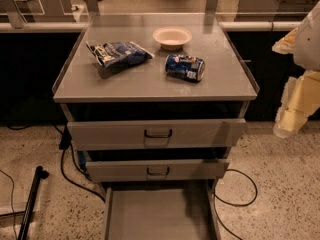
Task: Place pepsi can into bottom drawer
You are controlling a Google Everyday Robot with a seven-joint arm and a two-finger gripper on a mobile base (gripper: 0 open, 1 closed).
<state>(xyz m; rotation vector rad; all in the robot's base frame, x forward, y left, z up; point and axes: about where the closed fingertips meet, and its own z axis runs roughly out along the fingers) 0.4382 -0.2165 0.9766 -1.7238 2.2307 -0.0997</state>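
Observation:
The pepsi can is a small blue can that lies on its side on the grey cabinet top, right of centre. The bottom drawer is pulled out below the two upper drawers and shows a flat grey floor with nothing in it. My gripper hangs at the right edge of the view, beside the cabinet's right side. It is above the level of the top and well to the right of the can, and it holds nothing that I can see.
A crinkled blue chip bag lies on the left of the top. A white bowl stands behind the can. The two upper drawers are slightly out. Black cables run on the floor on both sides of the cabinet.

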